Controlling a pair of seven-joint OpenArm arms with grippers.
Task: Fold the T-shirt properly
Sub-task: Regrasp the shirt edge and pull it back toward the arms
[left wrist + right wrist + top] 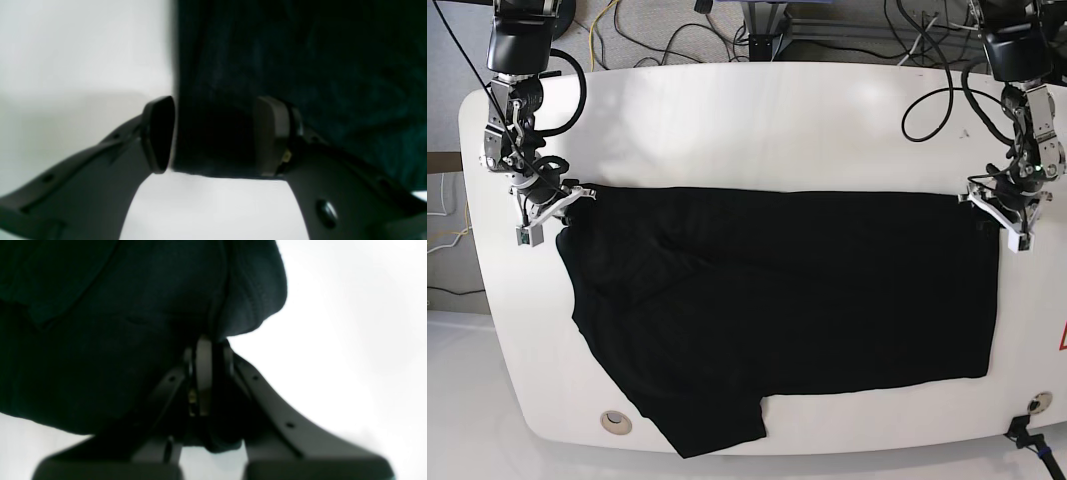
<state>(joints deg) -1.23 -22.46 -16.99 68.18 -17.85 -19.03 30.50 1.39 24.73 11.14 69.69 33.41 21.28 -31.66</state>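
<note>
1. Left wrist view: one large black short-sleeved cloth T-shirt (300, 66) fills the frame from 12 to 4 o'clock on the white oval table (66, 50). The left gripper (213, 136) has two pads standing apart around a corner of the cloth, one on the table side, one over the fabric; whether they pinch it I cannot tell.
2. Right wrist view: the right gripper (210, 373) has its two jaws pressed together on a bunched, stitched hem of the T-shirt (100, 340), which spreads toward 9 and 12 o'clock.
3. Base view: one T-shirt (787, 310) lies spread across the table (757, 120), plain black side up. Two arms sit at its upper corners: the right gripper (552, 205) at 9 o'clock, the left gripper (999, 205) at 3 o'clock. Several cables (657, 30) lie past the table at 12 o'clock.
</note>
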